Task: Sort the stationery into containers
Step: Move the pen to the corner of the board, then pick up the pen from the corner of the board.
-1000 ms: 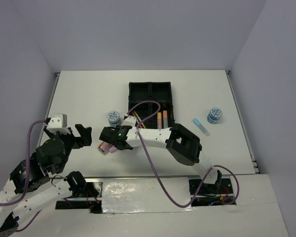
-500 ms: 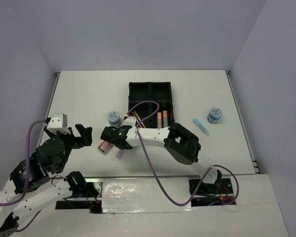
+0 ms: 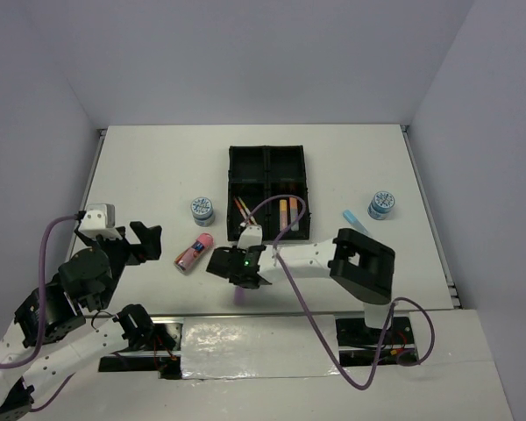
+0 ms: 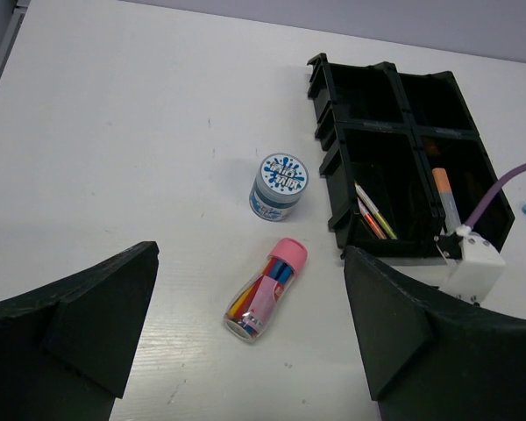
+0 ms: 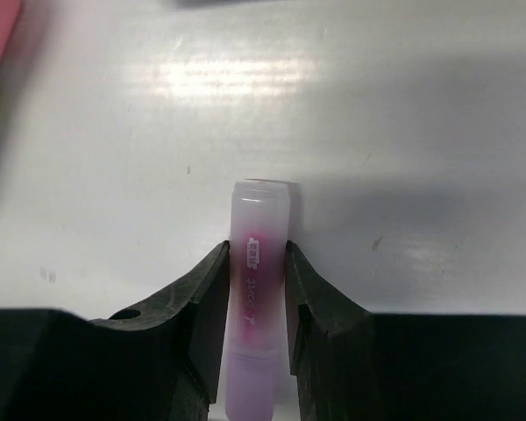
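Sorting is part done: pens (image 3: 244, 210) lie in the tray (image 3: 231, 175). Right tool (image 5: 256, 254) squeezes a purple marker (image 5: 259, 210) near it; left tool (image 3: 145, 241) gapes empty. Pink tube (image 3: 194, 253), two tape rolls (image 3: 202, 209) (image 3: 381, 204), blue marker (image 3: 357, 224) wait outside.

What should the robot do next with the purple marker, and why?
The right gripper is shut on the purple marker, so it should probably carry it to the black tray, whose near-right compartment already holds markers.
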Controlling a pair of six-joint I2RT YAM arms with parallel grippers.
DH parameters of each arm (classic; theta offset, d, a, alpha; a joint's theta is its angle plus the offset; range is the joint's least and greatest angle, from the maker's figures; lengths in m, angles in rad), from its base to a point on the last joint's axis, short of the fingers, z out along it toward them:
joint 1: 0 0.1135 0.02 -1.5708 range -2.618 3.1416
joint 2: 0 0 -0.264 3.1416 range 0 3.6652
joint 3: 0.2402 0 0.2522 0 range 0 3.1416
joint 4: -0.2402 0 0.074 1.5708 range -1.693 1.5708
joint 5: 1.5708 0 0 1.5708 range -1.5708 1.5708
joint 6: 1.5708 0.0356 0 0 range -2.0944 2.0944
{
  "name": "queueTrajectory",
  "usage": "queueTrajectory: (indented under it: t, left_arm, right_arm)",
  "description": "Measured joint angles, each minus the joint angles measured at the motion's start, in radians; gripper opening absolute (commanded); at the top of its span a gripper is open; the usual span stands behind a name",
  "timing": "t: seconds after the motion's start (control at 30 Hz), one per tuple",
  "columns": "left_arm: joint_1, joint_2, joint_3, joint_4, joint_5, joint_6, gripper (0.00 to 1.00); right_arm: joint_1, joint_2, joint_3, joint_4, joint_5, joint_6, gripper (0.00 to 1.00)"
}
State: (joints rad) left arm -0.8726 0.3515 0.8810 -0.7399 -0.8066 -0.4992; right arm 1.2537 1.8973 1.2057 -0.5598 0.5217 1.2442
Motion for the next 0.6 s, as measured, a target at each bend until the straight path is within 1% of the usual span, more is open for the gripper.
queueTrajectory:
  t: [0.1, 0.17, 0.23, 0.37, 0.43, 0.5, 0.6]
  left_arm:
    - [0.0, -0.001, 0.0, 0.0, 0.0, 0.0, 0.99]
    - [0.0, -0.001, 0.0, 0.0, 0.0, 0.0, 0.99]
    - [0.0, -0.001, 0.0, 0.0, 0.0, 0.0, 0.99]
    - [0.0, -0.001, 0.0, 0.0, 0.0, 0.0, 0.99]
    - [0.0, -0.001, 0.0, 0.0, 0.0, 0.0, 0.99]
    - [0.0, -0.001, 0.0, 0.0, 0.0, 0.0, 0.99]
    - [0.0, -0.001, 0.0, 0.0, 0.0, 0.0, 0.99]
  right_arm:
    - [0.013, -0.087, -0.126, 0.124, -0.041, -0.085, 0.0]
    - [0.016, -0.145, -0.209, 0.214, -0.079, -0.176, 0.0]
    - [0.016, -0.19, -0.264, 0.265, -0.115, -0.285, 0.0]
    - [0.011, -0.277, -0.296, 0.296, -0.14, -0.5, 0.0]
    - [-0.004, -0.33, -0.296, 0.296, -0.138, -0.578, 0.0]
    - [-0.054, -0.39, -0.295, 0.295, -0.139, -0.647, 0.0]
    - [-0.191, -0.459, -0.288, 0.286, -0.128, -0.736, 0.0]
